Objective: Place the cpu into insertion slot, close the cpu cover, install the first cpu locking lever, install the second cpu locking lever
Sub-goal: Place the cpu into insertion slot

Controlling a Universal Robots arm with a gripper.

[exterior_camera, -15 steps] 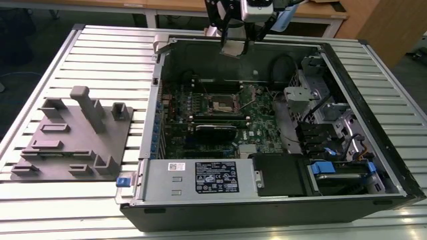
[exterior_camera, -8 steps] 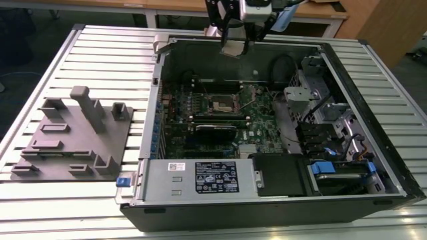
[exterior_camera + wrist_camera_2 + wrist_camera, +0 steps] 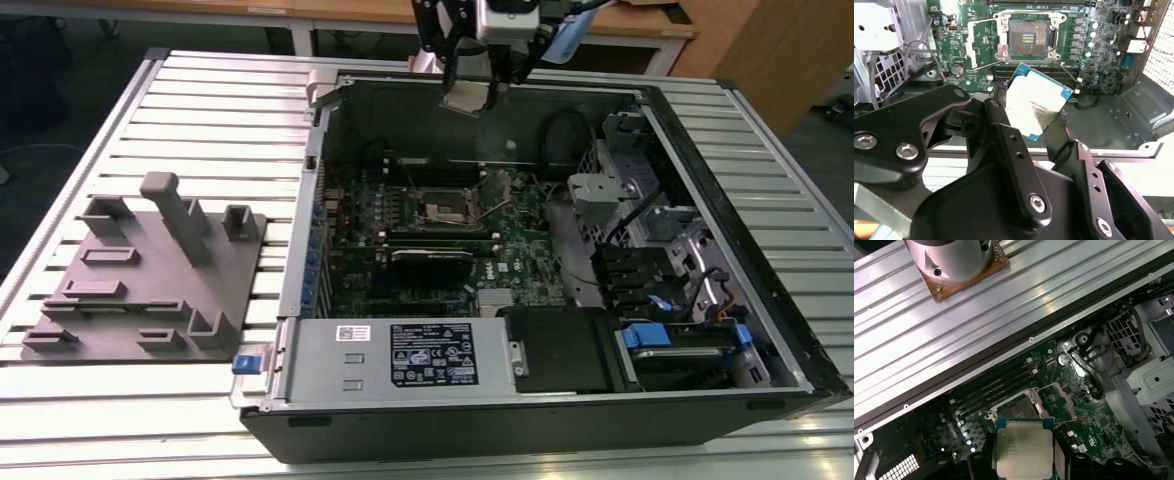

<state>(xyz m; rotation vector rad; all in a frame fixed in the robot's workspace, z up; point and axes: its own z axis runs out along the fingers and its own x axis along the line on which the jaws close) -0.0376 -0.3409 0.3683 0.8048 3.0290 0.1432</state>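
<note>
Fingers (image 3: 1000, 125) clenched on cpu (image 3: 1036, 102), small lid print facing camera, held above bare insertion slot (image 3: 1027, 39); cpu cover (image 3: 972, 40) flipped open.

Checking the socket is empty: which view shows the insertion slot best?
The second wrist view: the insertion slot sits open, whole. The exterior view shows it far off; in the first wrist view the cpu covers part.

Exterior view overhead; both wrist views share motherboard (image 3: 1111, 65) (image 3: 1099, 432).
</note>
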